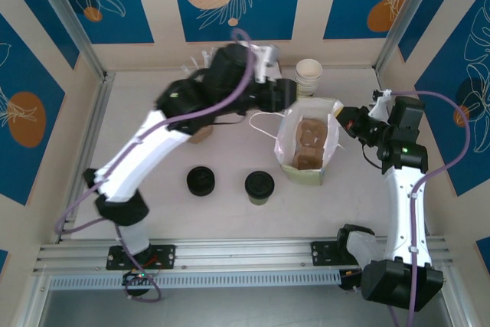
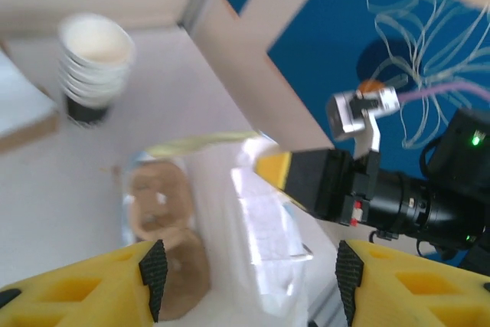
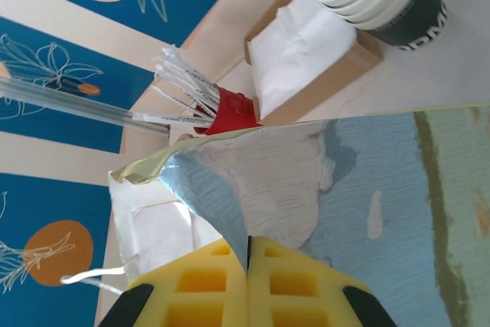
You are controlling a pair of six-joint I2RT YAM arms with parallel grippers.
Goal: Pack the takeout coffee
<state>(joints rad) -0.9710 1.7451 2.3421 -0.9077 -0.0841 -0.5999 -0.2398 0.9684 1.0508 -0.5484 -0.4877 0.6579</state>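
Over the bag [image 1: 285, 142], left gripper [image 2: 249, 279] gapes; right gripper [image 3: 249, 256] pinches its rim; cup lettering [image 3: 426, 24] unreadable.

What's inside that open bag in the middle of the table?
A brown cardboard cup tray sits in the bag, and its round hollows look empty. The bag's walls hide the tray's lower part and whatever lies beneath it.

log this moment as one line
left pincer open near bag | right pincer shut on bag rim | takeout coffee on table, not yet packed
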